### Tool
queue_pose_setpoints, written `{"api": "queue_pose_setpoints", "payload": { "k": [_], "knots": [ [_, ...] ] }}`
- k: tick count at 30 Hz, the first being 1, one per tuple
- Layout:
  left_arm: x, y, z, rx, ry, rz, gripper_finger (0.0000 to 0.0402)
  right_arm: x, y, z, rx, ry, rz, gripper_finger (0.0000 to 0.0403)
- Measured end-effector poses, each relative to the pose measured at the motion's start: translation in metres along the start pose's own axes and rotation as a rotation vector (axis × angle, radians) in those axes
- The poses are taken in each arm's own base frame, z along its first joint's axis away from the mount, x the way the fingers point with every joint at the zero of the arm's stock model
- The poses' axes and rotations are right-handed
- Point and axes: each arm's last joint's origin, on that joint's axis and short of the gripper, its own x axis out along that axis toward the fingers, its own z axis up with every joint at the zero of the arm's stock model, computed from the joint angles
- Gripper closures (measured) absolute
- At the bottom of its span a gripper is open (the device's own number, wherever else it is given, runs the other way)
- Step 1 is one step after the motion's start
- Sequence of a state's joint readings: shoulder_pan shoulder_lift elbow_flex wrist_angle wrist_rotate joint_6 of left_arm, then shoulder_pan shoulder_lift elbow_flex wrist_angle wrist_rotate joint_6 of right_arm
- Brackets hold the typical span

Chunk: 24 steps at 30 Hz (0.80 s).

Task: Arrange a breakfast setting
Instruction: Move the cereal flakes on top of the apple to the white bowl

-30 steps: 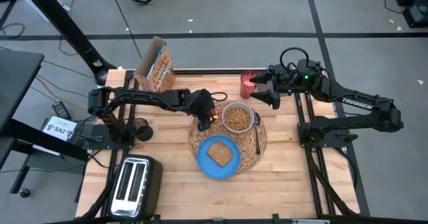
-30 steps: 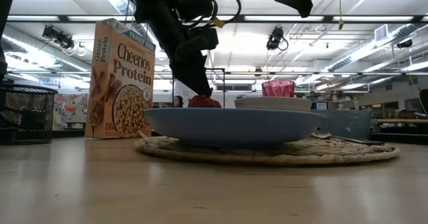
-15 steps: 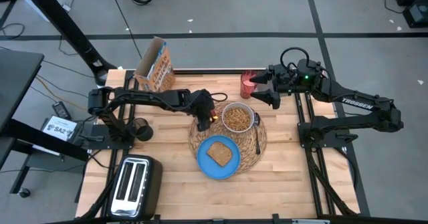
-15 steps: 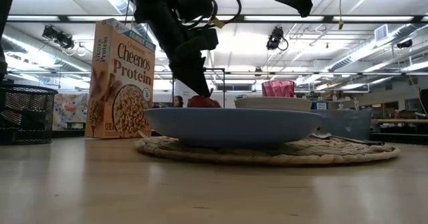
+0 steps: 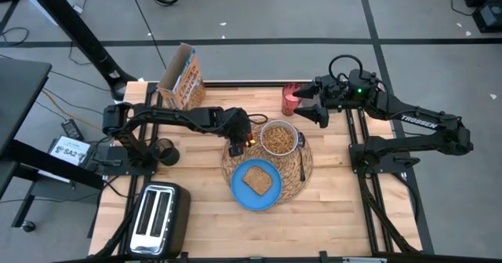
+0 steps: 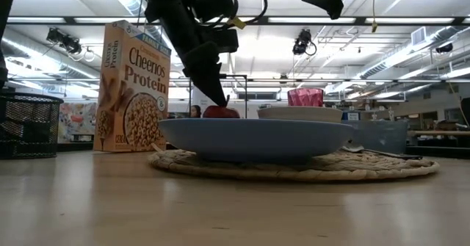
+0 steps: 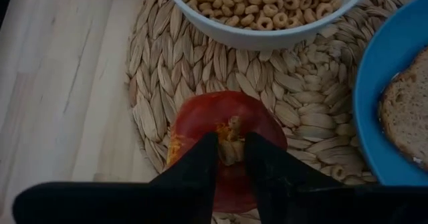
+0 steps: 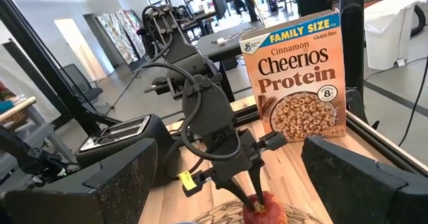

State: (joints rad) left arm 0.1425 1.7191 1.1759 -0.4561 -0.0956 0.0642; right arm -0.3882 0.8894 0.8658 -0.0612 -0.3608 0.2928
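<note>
Overhead, strip-lit ceiling — below, wooden table (image 5: 329,204) bearing straw placemat (image 5: 290,177).

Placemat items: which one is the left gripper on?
The red apple, at the straw placemat's edge; left gripper pinches its stem. Bowl, plate, toast and spoon lie untouched.

On the woven placemat (image 5: 307,169): red apple (image 7: 224,140) upright, cereal-filled white bowl (image 5: 279,138), toast (image 5: 258,180) on blue plate (image 5: 239,191).

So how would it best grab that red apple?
From straight above, fingers closing across the apple's round sides rather than its thin stem. It sits upright on the woven placemat, with the cereal bowl close on one side, so the top is most open.
</note>
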Motion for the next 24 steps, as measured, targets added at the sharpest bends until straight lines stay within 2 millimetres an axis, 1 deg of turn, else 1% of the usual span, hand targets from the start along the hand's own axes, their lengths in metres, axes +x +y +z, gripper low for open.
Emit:
{"api": "queue_pose_setpoints", "payload": {
  "k": [4,11,15,18,21,24],
  "knots": [
    [0.0,0.0,0.0,-0.004,0.002,0.001,0.0322,0.0,0.0,0.0,0.0,0.0,0.0,0.003],
    [0.0,0.0,-0.001,-0.007,0.005,0.003,0.0349,0.0,0.0,0.001,-0.001,-0.011,0.003,0.003],
    [0.0,0.0,-0.001,-0.02,0.006,0.005,0.035,0.0,0.0,0.001,-0.002,-0.014,0.004,0.003],
    [-0.003,0.0,-0.001,-0.031,0.008,0.007,0.0347,0.0,0.0,0.001,-0.002,-0.014,0.005,0.003],
    [-0.01,0.001,0.004,-0.033,0.006,0.008,0.0346,0.0,0.0,0.001,-0.002,-0.014,0.005,0.003],
    [-0.019,0.003,0.015,-0.036,-0.022,0.01,0.0346,0.0,0.001,0.001,-0.003,-0.012,0.012,0.003]
  ]
}}
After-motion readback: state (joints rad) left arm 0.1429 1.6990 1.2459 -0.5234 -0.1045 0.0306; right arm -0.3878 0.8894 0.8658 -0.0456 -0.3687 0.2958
